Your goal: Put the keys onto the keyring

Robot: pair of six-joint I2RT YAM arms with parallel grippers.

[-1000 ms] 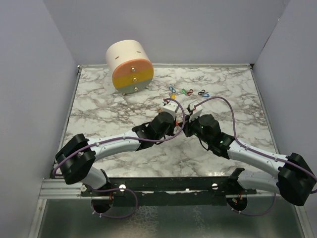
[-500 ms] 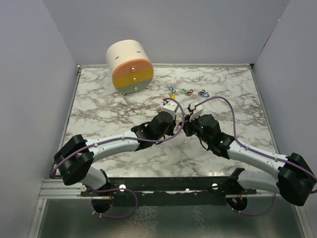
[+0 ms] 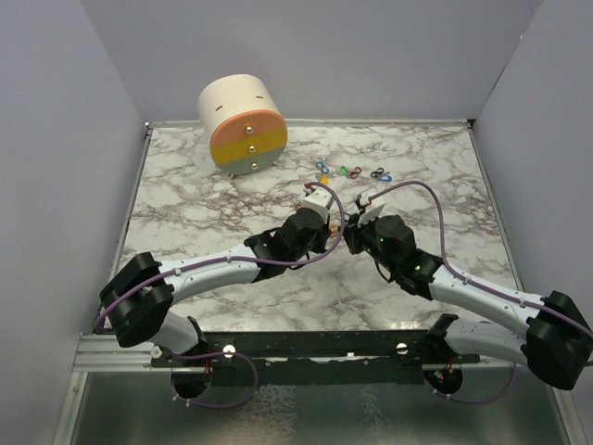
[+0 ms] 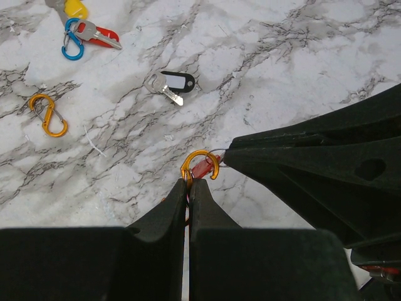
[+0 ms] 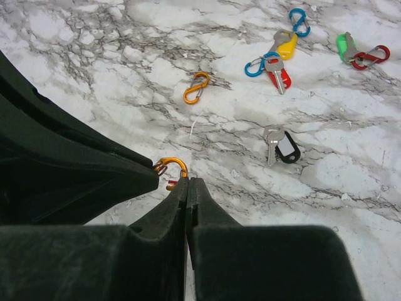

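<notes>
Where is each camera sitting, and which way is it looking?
Top camera: above and behind, looking down on the marble table; left arm and right arm show.
Left wrist: looks along the left gripper, shut on an orange clip.
Right wrist: looks along the shut right gripper.
Both wrist views share that clip and the black-tagged key.

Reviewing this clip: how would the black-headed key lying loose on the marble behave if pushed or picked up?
The black-headed key lies flat on smooth marble, so it would probably slide rather than roll. Its thin metal blade looks stiff, yet hard to pinch from flat.
</notes>
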